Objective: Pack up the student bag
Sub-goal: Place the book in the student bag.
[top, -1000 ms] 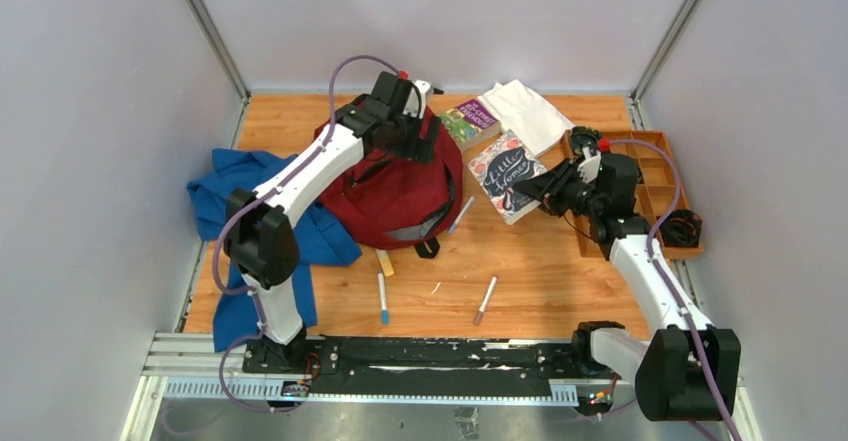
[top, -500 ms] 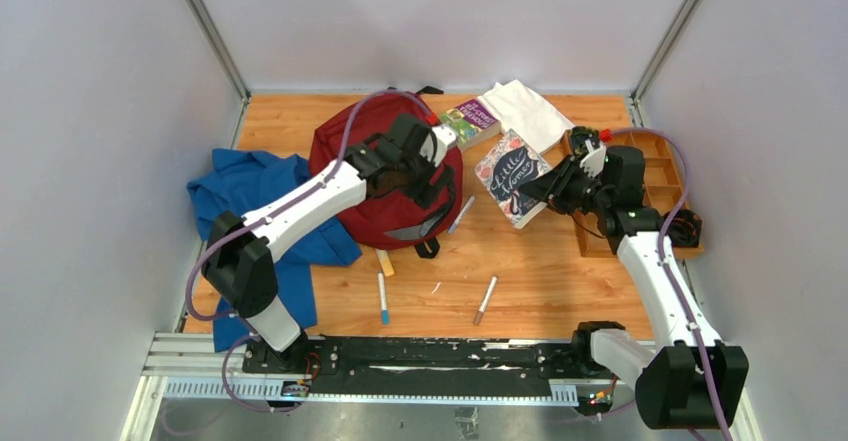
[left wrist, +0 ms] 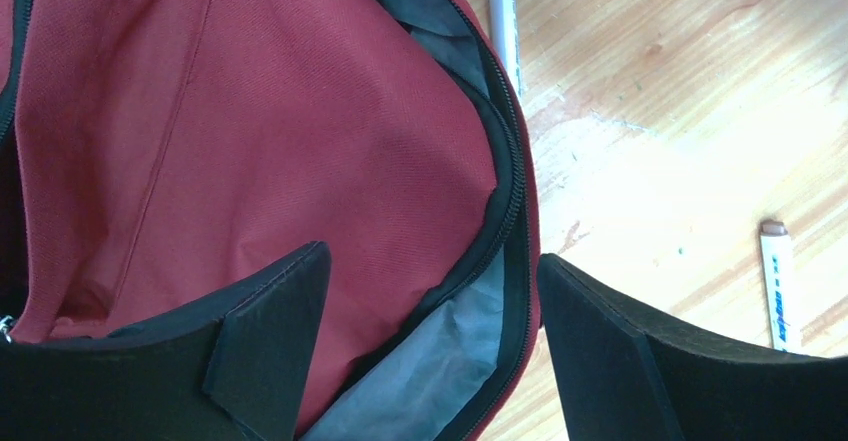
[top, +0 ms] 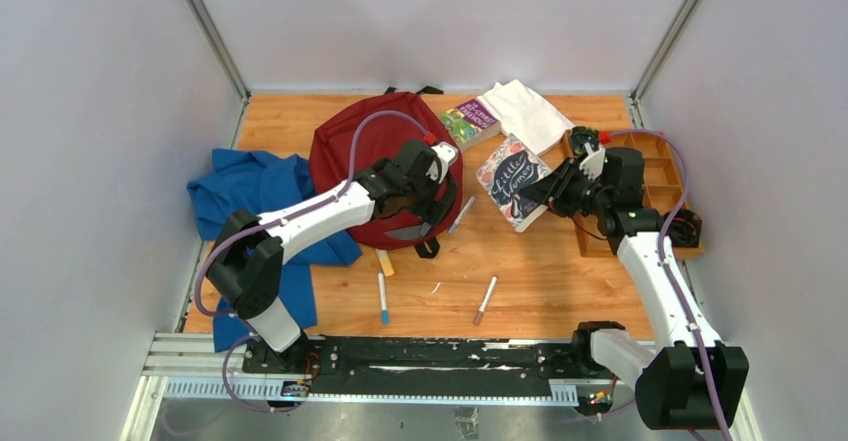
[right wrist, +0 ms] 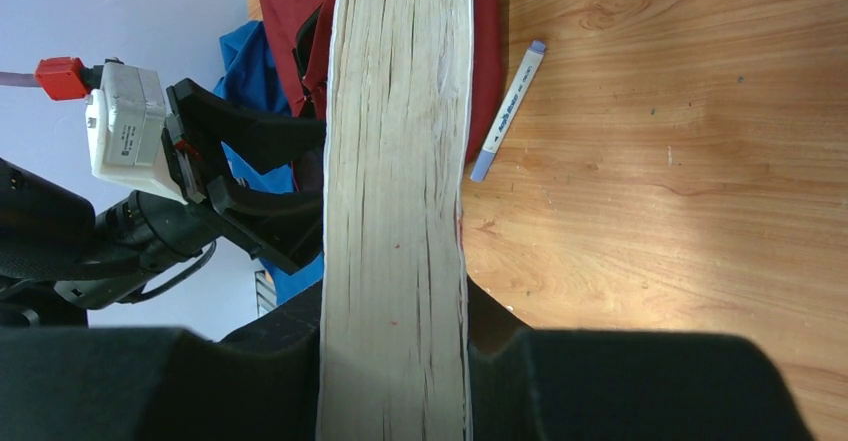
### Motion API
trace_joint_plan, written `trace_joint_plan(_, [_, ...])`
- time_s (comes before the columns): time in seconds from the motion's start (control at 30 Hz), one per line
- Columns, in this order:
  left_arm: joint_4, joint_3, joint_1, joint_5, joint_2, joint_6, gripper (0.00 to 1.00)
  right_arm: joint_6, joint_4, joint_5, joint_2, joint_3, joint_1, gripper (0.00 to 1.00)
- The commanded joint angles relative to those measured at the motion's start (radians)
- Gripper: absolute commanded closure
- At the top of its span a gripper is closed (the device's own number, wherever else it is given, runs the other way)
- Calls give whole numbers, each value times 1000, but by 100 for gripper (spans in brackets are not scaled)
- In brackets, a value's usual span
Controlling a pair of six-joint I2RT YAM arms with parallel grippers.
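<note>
Fingers of the left gripper spread wide, holding nothing, just above the one student bag, over its unzipped edge with grey lining. Between the fingers of the right gripper, clamped tight, one thick book, "Little Women" on the cover. Just right of the left fingers, one blue-grey marker. Nearer to the arm bases, two more markers and one short orange stick. Beyond the right fingers, one purple book and one white folded cloth. Beside them, one wooden tray. Far left of the left fingers, one blue garment.
</note>
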State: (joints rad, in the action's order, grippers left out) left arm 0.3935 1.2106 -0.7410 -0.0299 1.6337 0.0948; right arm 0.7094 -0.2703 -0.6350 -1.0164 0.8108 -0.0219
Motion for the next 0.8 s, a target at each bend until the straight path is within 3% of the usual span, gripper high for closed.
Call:
trace_joint_plan(0.0, [-100,-31,-11,-94,19,29,20,-5,52,-22,32,6,13,100])
trace_joint_plan(0.13, [-91,-14,-11,-127,54,17,27,-1,56,-27,34,5,13,100])
trace_joint_plan(0.33, [-64,15,-11,-165,82,-3,47,-5,57,-31,38,-4,12,100])
trace_joint_plan(0.4, [-26,42,-11,-179,95,-19,63,-5,57,-33,39,-4,13,100])
trace_joint_plan(0.5, [59,130,-11,-229,102,-56,99,-3,68,-50,37,-2,12,100])
trace_joint_plan(0.63, [162,268,-8,-349,89,-120,100,19,102,-91,26,-2,-4,100])
trace_joint_plan(0.77, [207,404,9,-425,63,-175,100,71,146,-133,-8,-3,-96,100])
